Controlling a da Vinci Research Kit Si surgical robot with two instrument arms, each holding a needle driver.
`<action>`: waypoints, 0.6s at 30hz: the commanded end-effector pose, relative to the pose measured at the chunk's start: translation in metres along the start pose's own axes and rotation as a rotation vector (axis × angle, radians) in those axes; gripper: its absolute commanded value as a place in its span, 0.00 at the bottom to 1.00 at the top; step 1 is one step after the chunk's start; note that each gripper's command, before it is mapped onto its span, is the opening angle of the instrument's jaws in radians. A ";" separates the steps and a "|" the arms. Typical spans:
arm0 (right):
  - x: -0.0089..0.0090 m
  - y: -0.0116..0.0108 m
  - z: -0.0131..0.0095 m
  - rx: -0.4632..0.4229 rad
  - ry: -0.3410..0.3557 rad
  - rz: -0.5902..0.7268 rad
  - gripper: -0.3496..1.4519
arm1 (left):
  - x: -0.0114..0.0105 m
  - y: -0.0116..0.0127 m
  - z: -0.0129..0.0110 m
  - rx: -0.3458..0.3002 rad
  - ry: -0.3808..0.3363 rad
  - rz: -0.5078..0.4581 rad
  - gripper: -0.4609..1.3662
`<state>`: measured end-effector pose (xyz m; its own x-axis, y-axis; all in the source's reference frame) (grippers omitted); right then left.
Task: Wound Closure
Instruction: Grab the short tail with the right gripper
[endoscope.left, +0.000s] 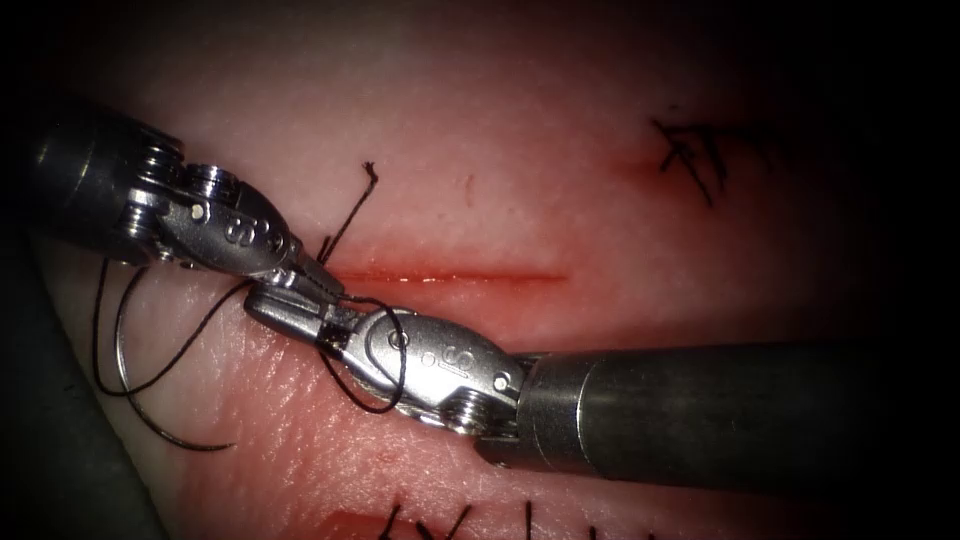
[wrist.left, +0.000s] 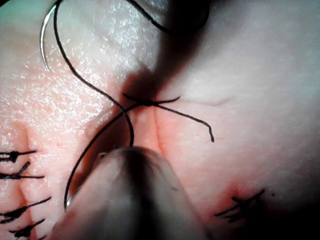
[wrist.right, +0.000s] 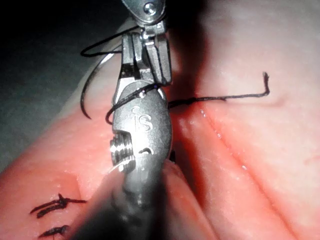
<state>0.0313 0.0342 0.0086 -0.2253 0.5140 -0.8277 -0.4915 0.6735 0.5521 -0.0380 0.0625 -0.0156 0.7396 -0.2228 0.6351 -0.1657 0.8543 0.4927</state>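
Both steel needle-driver tools crowd the left end of the red slit-like cut (endoscope.left: 450, 277): the left tool (endoscope.left: 318, 268) and right tool (endoscope.left: 275, 302) meet there, wound about with black thread (endoscope.left: 385, 345). The curved steel needle (endoscope.left: 115, 350) lies loose on the pale pork tissue (endoscope.left: 520, 150) further left. Right of them, the cut lies unobstructed.
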 end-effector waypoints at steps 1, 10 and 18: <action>0.0000 0.0000 0.0000 -0.007 0.000 0.000 0.00 | 0.0000 0.0001 0.0000 -0.004 0.000 0.002 0.06; -0.0001 -0.0002 0.0000 -0.006 0.000 -0.001 0.00 | 0.0000 -0.0003 -0.0002 -0.003 0.000 0.002 0.06; -0.0004 -0.0004 -0.0001 0.001 -0.002 -0.004 0.00 | 0.0000 -0.0001 -0.0004 -0.001 0.000 0.003 0.06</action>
<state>0.0315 0.0336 0.0087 -0.2218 0.5127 -0.8294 -0.4850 0.6799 0.5500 -0.0377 0.0626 -0.0159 0.7385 -0.2199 0.6374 -0.1707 0.8535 0.4923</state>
